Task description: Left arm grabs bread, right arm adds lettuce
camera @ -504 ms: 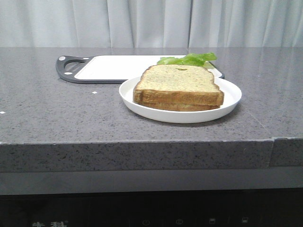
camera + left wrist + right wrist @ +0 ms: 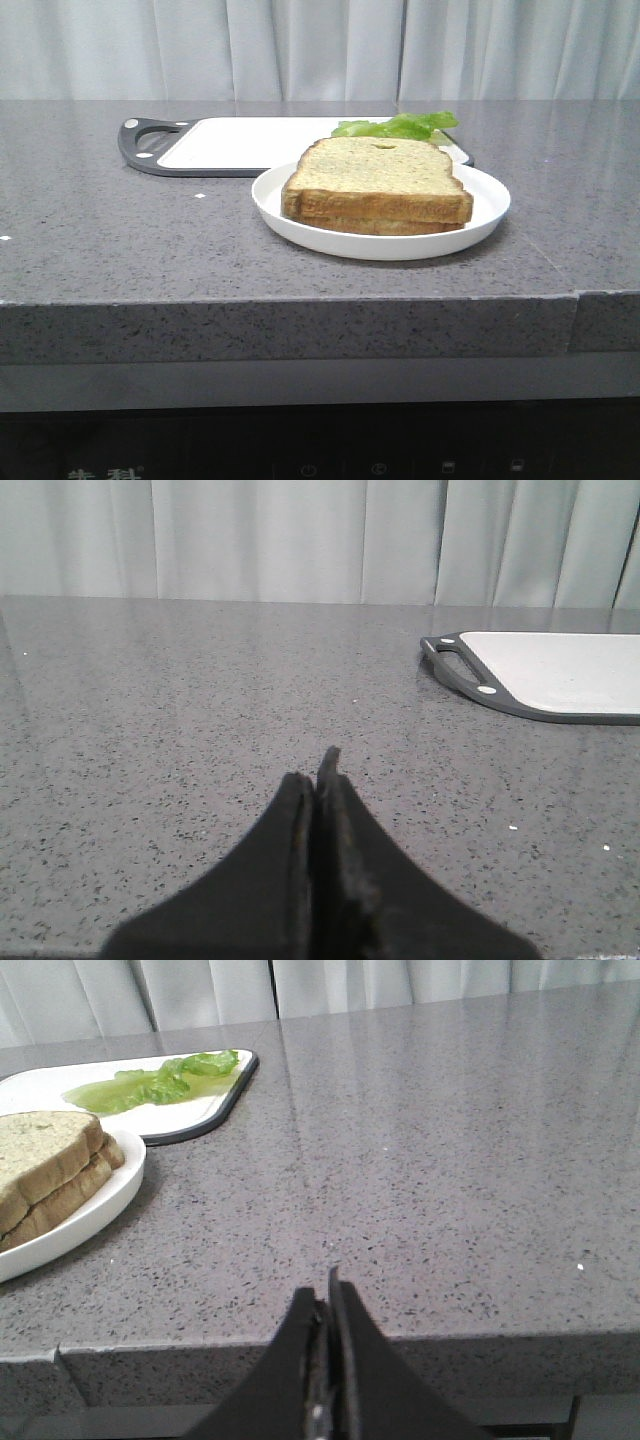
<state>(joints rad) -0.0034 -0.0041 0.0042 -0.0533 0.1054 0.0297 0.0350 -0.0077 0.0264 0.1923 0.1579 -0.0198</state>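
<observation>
Top tan speckled bread slice (image 2: 378, 178) near table's front edge: light, soft, best pinched at crust. Left gripper (image 2: 320, 780), right gripper (image 2: 327, 1305) clenched, empty.

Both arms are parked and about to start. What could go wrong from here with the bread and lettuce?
1. Two slices lie stacked flush on the white plate; grabbing the top bread may drag the lower slice along.
2. The lettuce lies flat and thin on the cutting board; the right gripper might scrape the board or miss.
3. Both grippers, the left gripper included, look shut and must open first.
</observation>
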